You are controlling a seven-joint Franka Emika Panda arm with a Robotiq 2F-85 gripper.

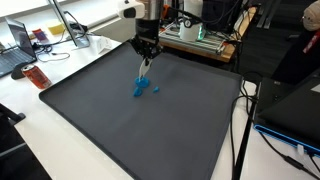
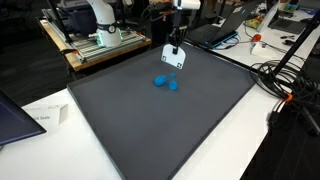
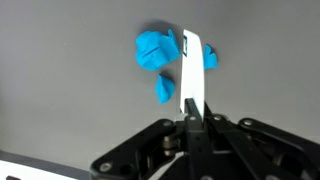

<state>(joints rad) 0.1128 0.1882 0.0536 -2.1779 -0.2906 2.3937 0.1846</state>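
My gripper [image 3: 193,112] is shut on a thin white card [image 3: 192,70], seen edge-on in the wrist view. The card [image 2: 172,57] hangs flat-faced below the gripper [image 2: 175,44] in an exterior view, a little above the dark grey mat [image 2: 150,120]. Below and just in front of it lie small bright blue pieces [image 2: 160,81] on the mat. In the wrist view a larger blue piece [image 3: 155,50] lies left of the card, a smaller one [image 3: 165,90] nearer me, and a third [image 3: 210,58] peeks out on the right. The gripper [image 1: 146,55] hovers above the blue pieces [image 1: 139,90].
The mat [image 1: 120,130] covers most of a white table. A laptop [image 1: 20,45] and clutter sit at one edge, an equipment rack [image 2: 100,35] at the back, cables [image 2: 285,85] and a dark case [image 1: 295,110] beside the table.
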